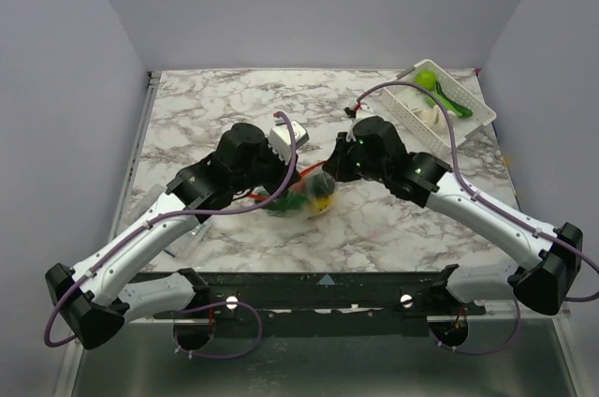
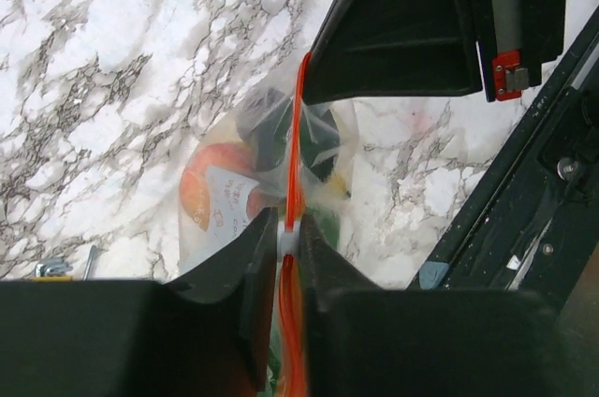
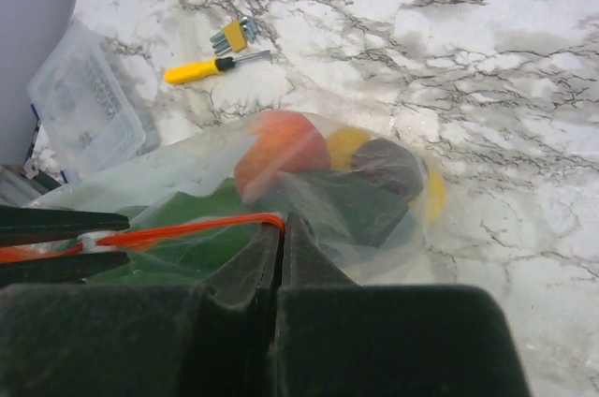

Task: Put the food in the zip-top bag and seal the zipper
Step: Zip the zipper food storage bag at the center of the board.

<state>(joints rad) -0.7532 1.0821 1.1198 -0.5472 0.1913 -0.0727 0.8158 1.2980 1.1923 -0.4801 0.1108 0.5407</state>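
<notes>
The zip-top bag (image 1: 307, 200) hangs above mid-table between both grippers, with food inside: an orange piece (image 3: 281, 146), a yellow piece (image 3: 344, 142), a purple piece (image 3: 388, 168) and dark green pieces (image 3: 346, 208). The zipper (image 2: 298, 135) runs taut as a red-orange strip between the grippers. My left gripper (image 2: 292, 228) is shut on the zipper at its small white slider (image 2: 289, 241). My right gripper (image 3: 283, 221) is shut on the zipper's other end (image 3: 267, 220). In the top view the left gripper (image 1: 281, 195) and right gripper (image 1: 328, 176) flank the bag.
A white slotted basket (image 1: 449, 107) holding green and white pieces stands at the back right. A clear plastic box (image 3: 82, 107), a yellow-handled tool (image 3: 198, 67) and a hex key set (image 3: 234, 36) lie to the left of the bag. A black rail (image 1: 328, 289) runs along the near edge.
</notes>
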